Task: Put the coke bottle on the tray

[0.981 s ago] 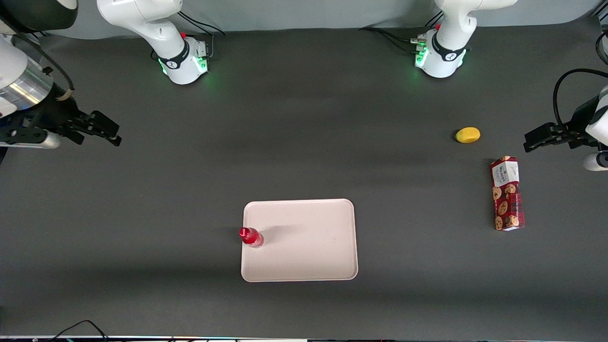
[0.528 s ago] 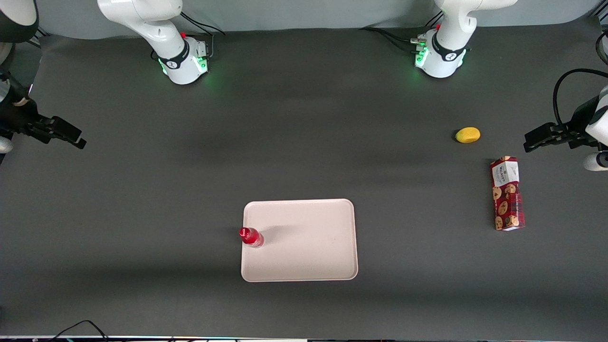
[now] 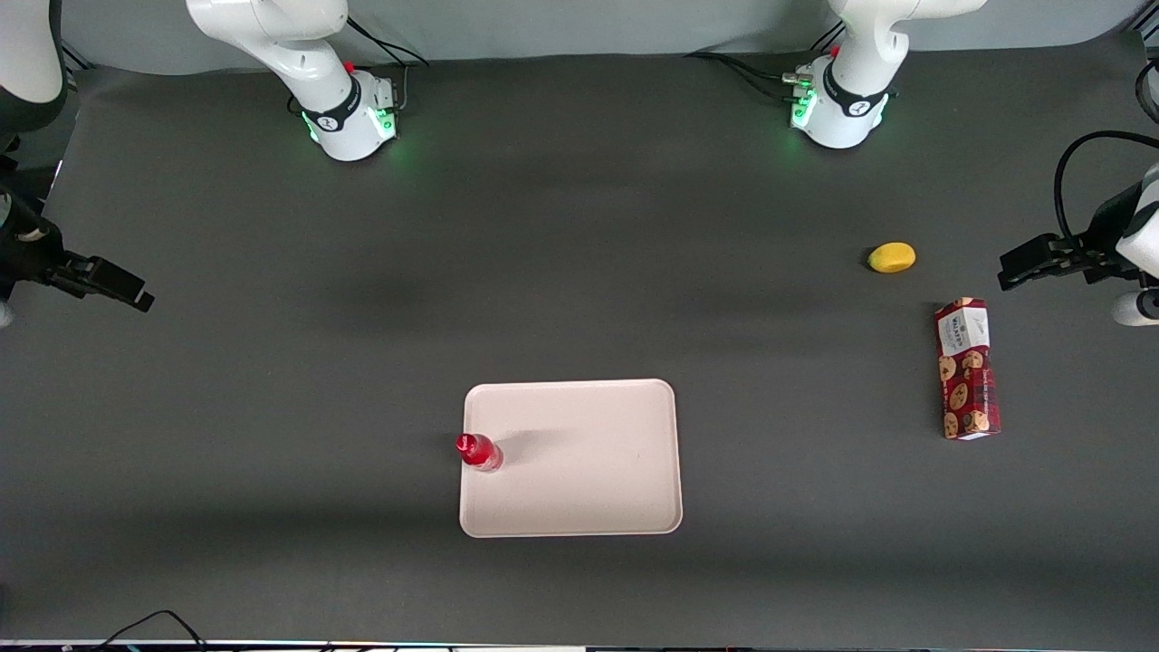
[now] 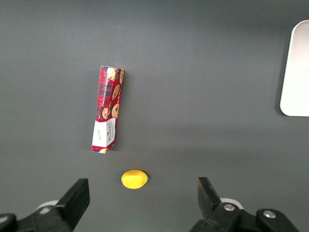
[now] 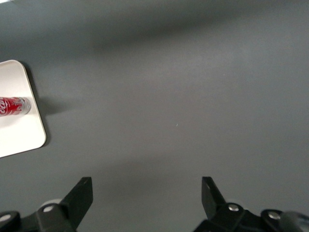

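The hand (image 3: 127,292) hangs at the working arm's end of the surface (image 3: 579,272), close to that end's edge, its fingers (image 5: 79,198) spread wide with nothing between them; the bottle (image 3: 478,451) stands upright on the tray (image 3: 589,471), well apart from the hand and nearer the front camera, right at the tray edge that faces the hand; in the right wrist view the bottle (image 5: 14,106) sits just inside the rim of the tray (image 5: 19,140), and bare dark surface fills everything from there to the hand; the tray lies mid-surface with open room on every side; a lemon (image 3: 892,257) and a cookie box (image 3: 967,369) lie toward the parked arm's end, far from the hand and well apart from the tray; since the earlier frames the hand has pulled away from the tray toward the surface's end, sinking a little nearer the camera, while bottle, tray, lemon and box have not shifted.
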Tool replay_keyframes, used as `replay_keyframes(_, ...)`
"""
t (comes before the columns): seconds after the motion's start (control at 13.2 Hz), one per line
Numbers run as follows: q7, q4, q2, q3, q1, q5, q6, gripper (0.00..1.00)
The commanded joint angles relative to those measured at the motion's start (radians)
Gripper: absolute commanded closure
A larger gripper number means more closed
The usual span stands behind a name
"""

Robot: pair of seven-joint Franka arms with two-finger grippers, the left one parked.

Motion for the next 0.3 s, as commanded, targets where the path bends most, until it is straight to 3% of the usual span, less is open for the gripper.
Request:
replay_keyframes(0.0, -0.011, 0.076, 0.048, 0.003, -0.009, -0.017, -0.014, 0.0)
replay_keyframes(0.23, -0.01, 0.092, 0.053, 0.001, -0.01, -0.017, -0.014, 0.0)
